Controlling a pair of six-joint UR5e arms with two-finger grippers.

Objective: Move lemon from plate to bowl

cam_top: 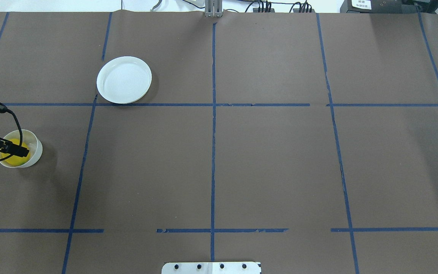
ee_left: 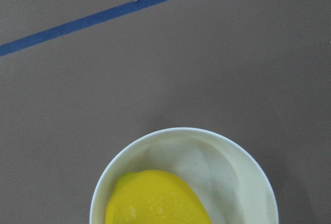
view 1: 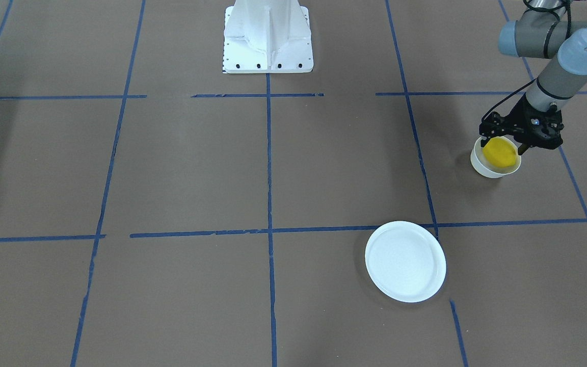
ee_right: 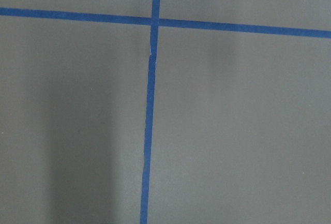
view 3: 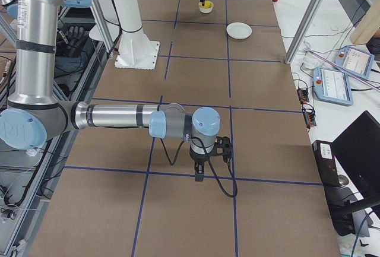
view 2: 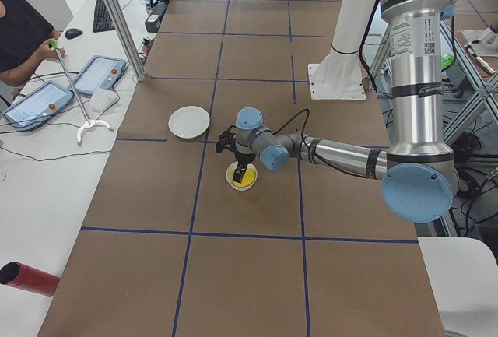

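The yellow lemon (view 1: pixel 501 153) lies inside the small deep white bowl (view 1: pixel 487 171) near the table's left end. In the left wrist view the lemon (ee_left: pixel 155 198) rests against the bowl's wall (ee_left: pixel 238 177). My left gripper (view 1: pixel 502 148) hangs right over the bowl. It is open, with a finger on each side of the lemon at about the bowl's rim width. The flat white plate (view 1: pixel 405 261) is bare and lies farther out on the table (cam_top: pixel 124 80). My right gripper (view 3: pixel 200 177) shows only in the exterior right view; I cannot tell if it is open or shut.
The white robot base (view 1: pixel 268 38) stands at the middle of the near table edge. Blue tape lines (cam_top: pixel 213 114) cross the brown table. An operator (view 2: pixel 19 29) and tablets (view 2: pixel 97 74) are at a side desk. A red cylinder (view 2: pixel 27 277) lies beside the table.
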